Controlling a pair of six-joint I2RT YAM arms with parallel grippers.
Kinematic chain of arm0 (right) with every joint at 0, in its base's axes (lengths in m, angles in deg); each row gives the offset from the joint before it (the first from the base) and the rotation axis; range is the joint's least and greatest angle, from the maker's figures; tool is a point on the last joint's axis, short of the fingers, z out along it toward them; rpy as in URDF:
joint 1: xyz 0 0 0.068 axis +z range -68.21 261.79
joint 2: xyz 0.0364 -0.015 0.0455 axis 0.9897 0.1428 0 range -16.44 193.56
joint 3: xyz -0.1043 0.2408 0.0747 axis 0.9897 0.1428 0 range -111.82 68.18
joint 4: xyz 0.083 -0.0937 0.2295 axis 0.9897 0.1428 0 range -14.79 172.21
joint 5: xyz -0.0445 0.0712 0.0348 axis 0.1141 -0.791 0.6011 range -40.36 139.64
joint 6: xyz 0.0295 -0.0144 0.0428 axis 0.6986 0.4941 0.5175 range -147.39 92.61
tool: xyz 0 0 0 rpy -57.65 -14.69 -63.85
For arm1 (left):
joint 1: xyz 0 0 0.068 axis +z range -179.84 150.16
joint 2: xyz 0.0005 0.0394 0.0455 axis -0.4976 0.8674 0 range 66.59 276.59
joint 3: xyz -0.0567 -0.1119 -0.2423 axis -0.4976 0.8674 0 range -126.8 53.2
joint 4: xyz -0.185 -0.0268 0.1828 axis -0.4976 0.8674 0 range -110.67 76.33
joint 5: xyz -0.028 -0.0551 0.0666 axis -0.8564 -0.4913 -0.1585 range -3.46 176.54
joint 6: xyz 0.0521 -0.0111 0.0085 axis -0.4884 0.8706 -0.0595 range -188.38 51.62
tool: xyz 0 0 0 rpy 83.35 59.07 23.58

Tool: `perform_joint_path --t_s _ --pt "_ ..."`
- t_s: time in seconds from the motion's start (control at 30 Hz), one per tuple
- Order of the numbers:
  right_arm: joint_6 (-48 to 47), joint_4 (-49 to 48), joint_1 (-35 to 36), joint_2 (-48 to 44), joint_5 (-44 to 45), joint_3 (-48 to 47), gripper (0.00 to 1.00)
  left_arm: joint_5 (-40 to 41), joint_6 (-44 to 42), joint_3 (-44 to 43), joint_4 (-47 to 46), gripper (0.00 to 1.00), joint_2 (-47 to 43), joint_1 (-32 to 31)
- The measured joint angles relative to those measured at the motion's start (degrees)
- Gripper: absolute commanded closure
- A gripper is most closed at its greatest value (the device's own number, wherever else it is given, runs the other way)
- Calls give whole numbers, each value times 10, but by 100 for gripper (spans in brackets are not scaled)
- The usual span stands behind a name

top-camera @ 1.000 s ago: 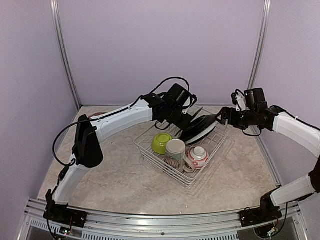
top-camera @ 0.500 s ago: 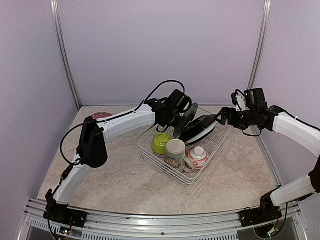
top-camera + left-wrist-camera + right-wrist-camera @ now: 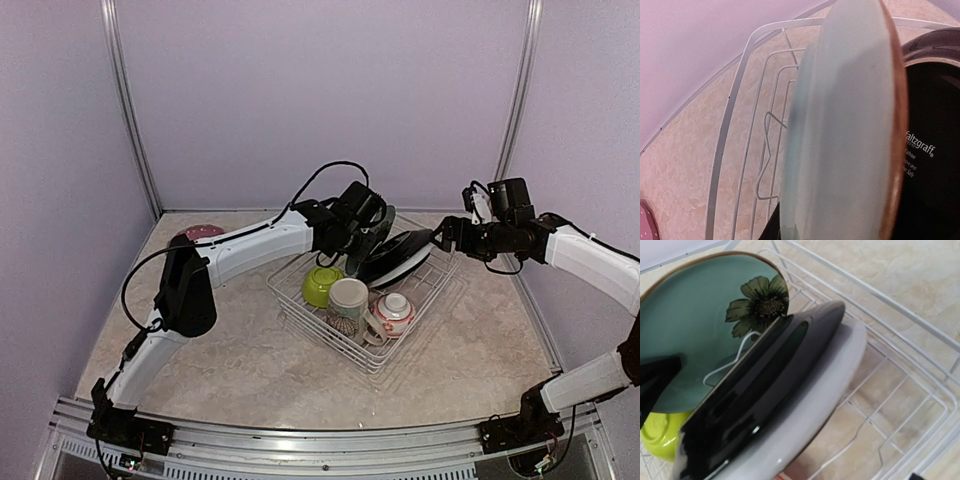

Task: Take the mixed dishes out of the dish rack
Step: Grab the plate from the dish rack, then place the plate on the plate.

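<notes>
Left gripper (image 3: 368,228): at the far side of the dish rack (image 3: 723,145), seemingly clamped on the rim of the pale green plate (image 3: 695,340); its fingers are mostly hidden, so the grip is not certain.
Pale green plate: on edge, nearly upright in the rack, flower face towards the black plate (image 3: 755,390).
Black plate: leaning, just beside the green one, resting on the white plate (image 3: 815,400).
Right gripper (image 3: 447,236): jaws apart, holding nothing, near the rack's far right corner.
Rack, near part: lime-green bowl (image 3: 322,285), cream mug (image 3: 349,303), white-and-red small bowl (image 3: 395,312).
Desk (image 3: 230,350): red dotted plate (image 3: 203,232) lies far left, well apart from the rack.
</notes>
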Motion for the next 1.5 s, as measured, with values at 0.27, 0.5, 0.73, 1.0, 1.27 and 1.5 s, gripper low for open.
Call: perform_joint_path --t_s 0.27,0.5,0.73,1.0,1.27,1.5 --pt "0 0 0 0 0 2 9 42 1 0 -1 100 0 -11" --pt "1 0 0 -5 1 6 9 95 -34 0 -3 100 0 -32" --pt "2 0 0 -20 9 6 9 113 -57 0 -3 100 -3 -42" --pt "4 0 0 -29 19 6 9 122 -58 2 -5 100 -40 -49" --pt "5 0 0 -29 24 7 9 139 -40 3 -5 100 -93 -47" --pt "7 0 0 -29 24 7 9 38 81 35 48 100 -136 -3"
